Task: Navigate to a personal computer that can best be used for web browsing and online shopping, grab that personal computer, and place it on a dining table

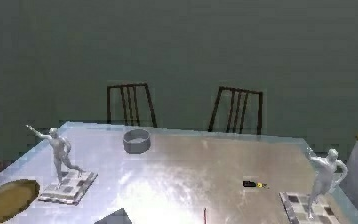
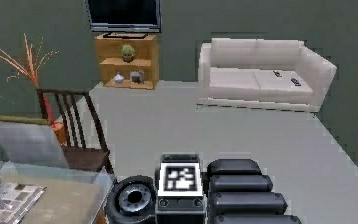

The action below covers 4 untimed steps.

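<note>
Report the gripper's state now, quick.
The gripper: cannot tell whether it holds anything; its far end cannot be made out, low beside the table.

Forward view: left slat-backed chair (image 1: 132,103) and right slat-backed chair (image 1: 237,110) stand before a dark wall (image 1: 177,40); nearer, a grey round dish (image 1: 136,140), a pale left statue (image 1: 62,160) and right statue (image 1: 322,185) on square bases, and a small dark item (image 1: 253,185). Arm side view: white sofa (image 2: 262,72), television (image 2: 124,13) above a wooden shelf unit (image 2: 127,60), red-twigged plant (image 2: 27,62), dark wooden chair (image 2: 85,158)
</note>
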Motion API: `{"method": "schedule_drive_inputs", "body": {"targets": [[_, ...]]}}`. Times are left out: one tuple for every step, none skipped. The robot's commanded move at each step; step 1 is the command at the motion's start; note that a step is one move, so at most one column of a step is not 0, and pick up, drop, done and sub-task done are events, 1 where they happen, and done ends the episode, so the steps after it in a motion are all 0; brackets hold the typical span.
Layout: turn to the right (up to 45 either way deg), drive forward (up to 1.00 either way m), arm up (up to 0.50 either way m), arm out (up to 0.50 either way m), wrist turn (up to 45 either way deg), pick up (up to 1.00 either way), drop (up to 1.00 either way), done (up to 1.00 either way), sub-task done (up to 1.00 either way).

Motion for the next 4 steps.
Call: {"method": "schedule_drive_inputs", "body": {"targets": [[45.0,0.0,0.0,0.0,0.0,0.0,0.0,0.0,0.0],[18.0,0.0,0.0,0.0,0.0,0.0,0.0,0.0,0.0],[0.0,0.2,0.0,0.0,0.0,0.0,0.0,0.0,0.0],[-45.0,0.0,0.0,0.0,0.0,0.0,0.0,0.0,0.0]]}}
